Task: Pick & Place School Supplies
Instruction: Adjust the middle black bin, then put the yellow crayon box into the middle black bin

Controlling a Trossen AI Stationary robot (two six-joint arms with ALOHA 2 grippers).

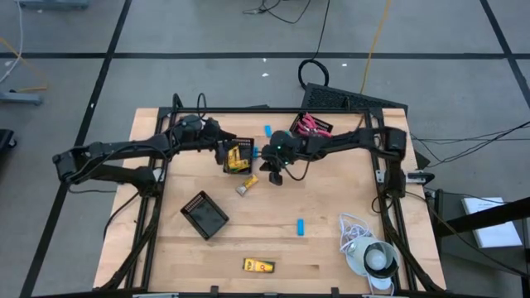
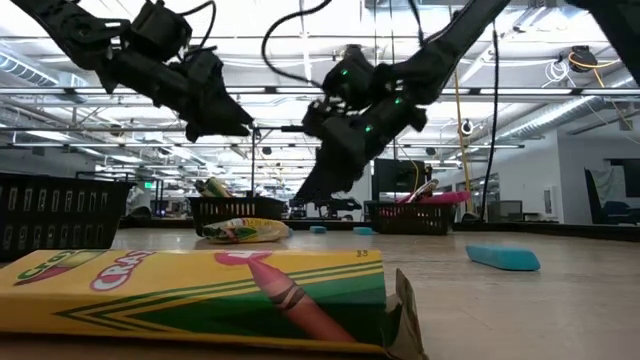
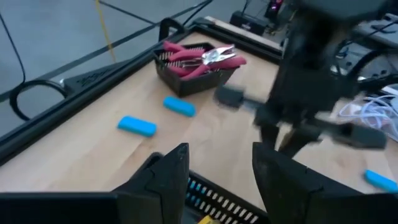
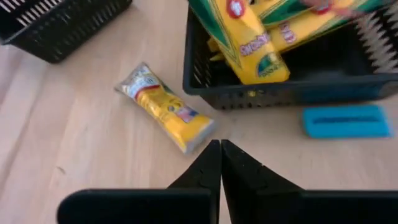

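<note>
A black tray [image 1: 238, 156] at the table's middle holds yellow crayon boxes [image 4: 255, 46]. My left gripper [image 3: 217, 174] hovers open over that tray's edge, with nothing between its fingers. My right gripper [image 4: 219, 149] is shut just above the wood, its tips beside one end of a yellow tube [image 4: 165, 107] that lies flat on the table. A light-blue eraser [image 4: 345, 120] lies against the tray's wall. A second tray [image 3: 196, 62] at the far side holds red-handled tools. Two more blue erasers [image 3: 137, 126] lie flat on the table near it.
An empty black tray [image 1: 204, 213] lies at the near left. A loose crayon box [image 1: 258, 266] lies by the near edge, and a blue eraser [image 1: 301, 226] to its far right. A white cord with a round object [image 1: 368, 248] fills the near right corner.
</note>
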